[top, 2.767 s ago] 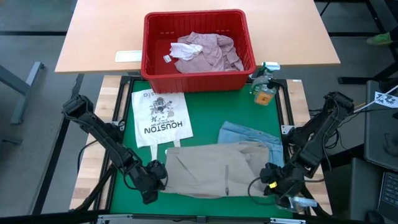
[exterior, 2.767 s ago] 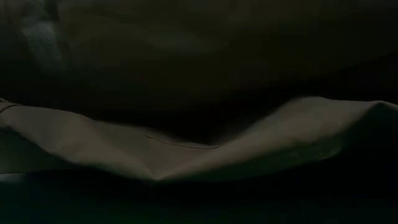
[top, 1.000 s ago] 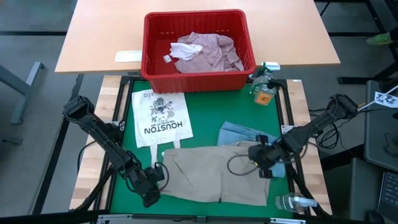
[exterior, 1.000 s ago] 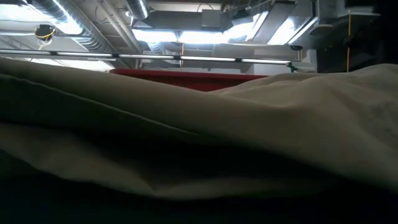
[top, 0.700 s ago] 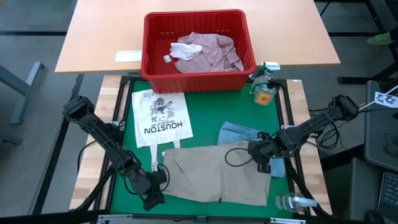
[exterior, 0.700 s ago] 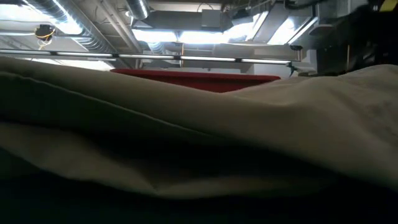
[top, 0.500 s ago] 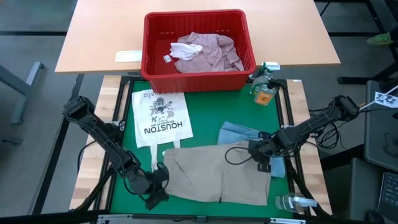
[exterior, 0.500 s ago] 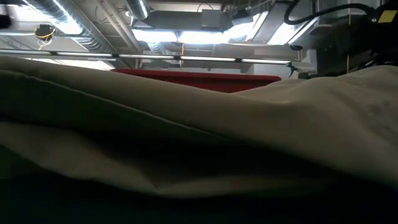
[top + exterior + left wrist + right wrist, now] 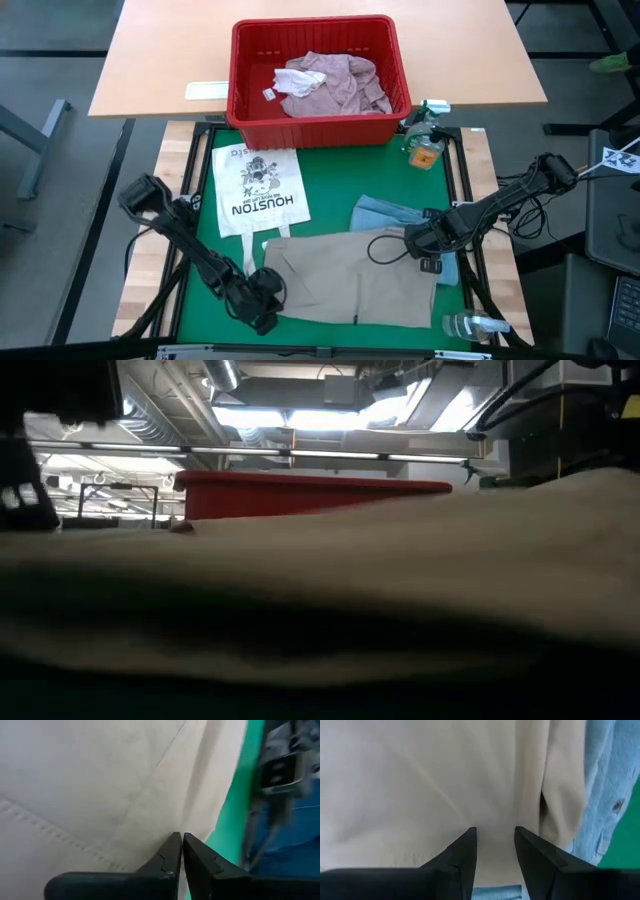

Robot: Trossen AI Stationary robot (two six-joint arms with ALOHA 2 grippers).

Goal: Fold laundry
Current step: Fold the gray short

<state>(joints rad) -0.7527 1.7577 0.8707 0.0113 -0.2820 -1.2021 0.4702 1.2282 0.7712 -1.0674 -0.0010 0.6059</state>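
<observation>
From above, the khaki cloth (image 9: 355, 283) lies flat on the green mat (image 9: 325, 190), my left gripper (image 9: 262, 298) at its near-left corner and my right gripper (image 9: 418, 240) at its far-right edge, beside the jeans (image 9: 385, 214). My left wrist shows my fingers (image 9: 172, 851) clenched over the khaki. My right wrist shows my fingers (image 9: 465, 851) spread above it, grasping nothing.

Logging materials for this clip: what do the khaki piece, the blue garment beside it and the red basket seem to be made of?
The khaki piece looks like matte woven cotton twill: stitched seams and soft creases show in the left wrist view. The blue garment appears to be light denim, with a pale, faintly textured weave. The red basket looks like moulded plastic, smooth and slightly glossy, with slotted walls.
</observation>
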